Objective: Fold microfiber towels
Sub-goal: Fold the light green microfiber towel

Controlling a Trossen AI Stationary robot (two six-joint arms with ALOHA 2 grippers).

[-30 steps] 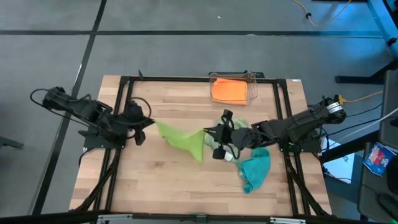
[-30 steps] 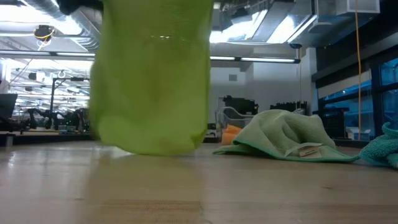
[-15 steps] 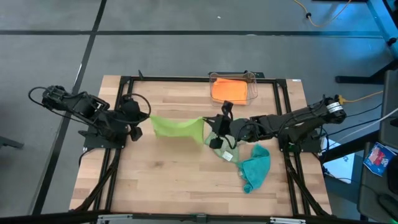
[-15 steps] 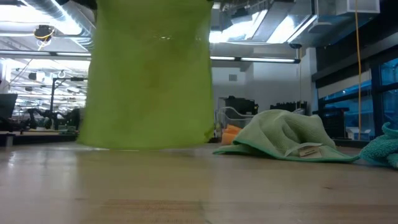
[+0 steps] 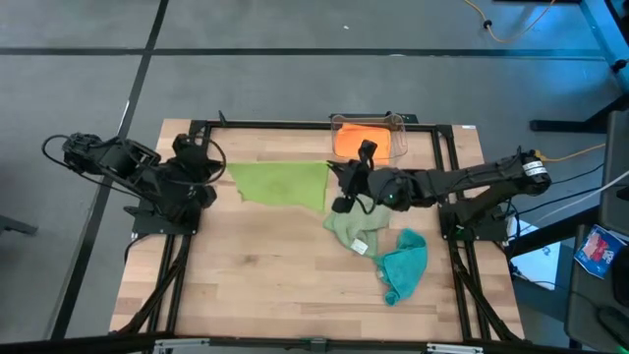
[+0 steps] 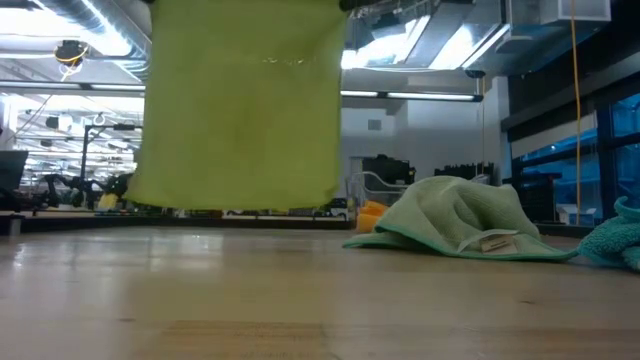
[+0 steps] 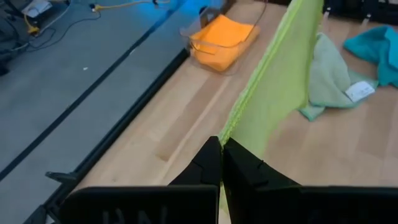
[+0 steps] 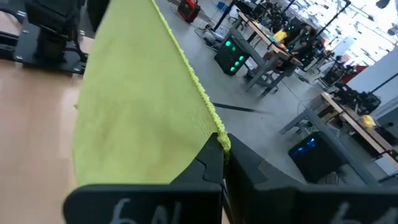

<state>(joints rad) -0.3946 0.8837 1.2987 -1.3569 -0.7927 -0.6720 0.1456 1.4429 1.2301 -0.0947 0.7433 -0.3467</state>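
Two claws are seen pinching one cloth between them. At the left side of the worktop [image 5: 246, 285], the left claw [image 5: 218, 174] is clamped shut on one upper corner of the lime green towel [image 5: 283, 185]; in its wrist view the dark fingers [image 7: 211, 163] are pressed together with the cloth's edge caught between them. The towel is stretched flat and held off the wood; in the low view its lower hem [image 6: 235, 205] is seen hanging clear of the surface, with the cloth spread as a broad sheet. Further right, the other upper corner is gripped by the right claw [image 5: 340, 177], whose jaws are likewise closed tight on the yellow-green hem, as shown in the right wrist view [image 8: 221, 142].

Behind the right claw, at the far edge of the worktop, the clear bin [image 5: 397, 139] is seen with the orange towel [image 5: 360, 144] lying folded inside it. Just in front of the right claw, the pale sage towel [image 5: 352, 229] is left crumpled on the wood, its white tag [image 6: 492, 242] visible in the low view. Beside it, nearer the front right corner, the teal towel [image 5: 403, 265] is bunched in a heap, touching or nearly touching the sage one.
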